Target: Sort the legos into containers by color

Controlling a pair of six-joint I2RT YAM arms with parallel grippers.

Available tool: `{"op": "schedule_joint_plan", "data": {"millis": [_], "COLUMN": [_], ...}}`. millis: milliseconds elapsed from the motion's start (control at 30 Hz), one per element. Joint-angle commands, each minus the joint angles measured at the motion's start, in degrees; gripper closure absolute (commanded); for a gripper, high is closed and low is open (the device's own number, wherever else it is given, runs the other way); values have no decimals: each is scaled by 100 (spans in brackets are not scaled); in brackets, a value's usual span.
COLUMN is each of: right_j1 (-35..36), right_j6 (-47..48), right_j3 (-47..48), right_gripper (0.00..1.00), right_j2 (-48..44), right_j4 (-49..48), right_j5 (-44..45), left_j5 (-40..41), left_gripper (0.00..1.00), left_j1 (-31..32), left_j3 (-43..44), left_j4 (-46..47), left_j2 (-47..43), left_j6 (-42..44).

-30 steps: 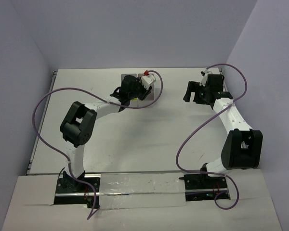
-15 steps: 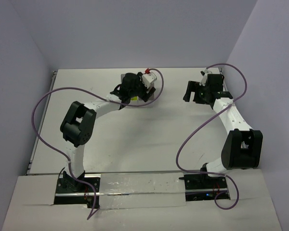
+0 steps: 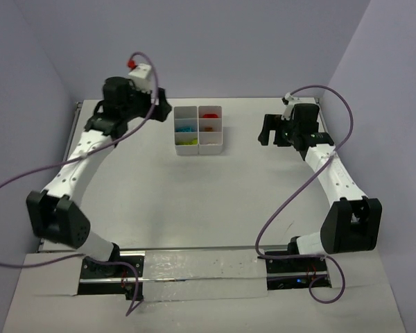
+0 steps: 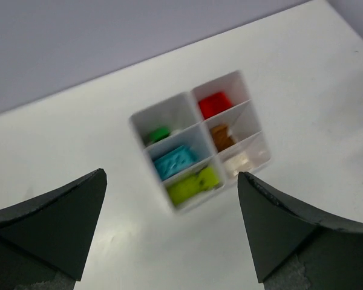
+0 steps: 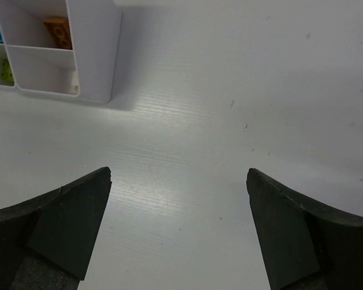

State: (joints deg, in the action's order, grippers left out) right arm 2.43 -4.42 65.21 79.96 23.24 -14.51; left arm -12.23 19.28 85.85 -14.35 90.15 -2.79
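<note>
The white six-compartment tray (image 3: 215, 129) sits at the table's far middle. The left wrist view looks down into its compartments. The legos lie in it by colour: green (image 4: 159, 133), red (image 4: 215, 104), cyan (image 4: 175, 161), orange-brown (image 4: 221, 136), lime (image 4: 192, 184) and tan (image 4: 242, 162). My left gripper (image 4: 170, 175) hangs open and empty, high up and left of the tray (image 3: 152, 104). My right gripper (image 5: 178, 172) is open over bare table, right of the tray (image 3: 274, 135). The right wrist view catches the tray's corner (image 5: 91, 48) and the orange-brown brick (image 5: 58, 30).
Purple walls close in the table at the back and both sides. The left arm's cable (image 3: 28, 173) loops out over the table's left edge. The right arm's cable (image 3: 277, 201) hangs over the right half of the table.
The left arm has lifted off the tray and swung up and to the left while its jaws opened. The tray now shows uncovered. The right gripper has shifted only slightly.
</note>
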Motion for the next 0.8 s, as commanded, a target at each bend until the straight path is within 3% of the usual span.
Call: {"op": "schedule_joint_plan", "data": {"millis": [0, 300, 767], "right_j1": [214, 781, 794], "right_j6": [265, 556, 485], "right_j3": [-122, -930, -1502], "right_gripper": [0, 0, 0], "right_j2": [-481, -1264, -2028], "right_j4": [-303, -589, -669], "right_j5": [150, 748, 1153], "left_j5": [-245, -19, 84], "left_gripper": [1, 1, 1], "left_j1": [-749, -2064, -2156], "left_j3": [-937, -2906, -3472], "left_j4": [-745, -835, -659], "left_j2": [-1059, -2649, -3021], "left_j6": [-398, 215, -52]}}
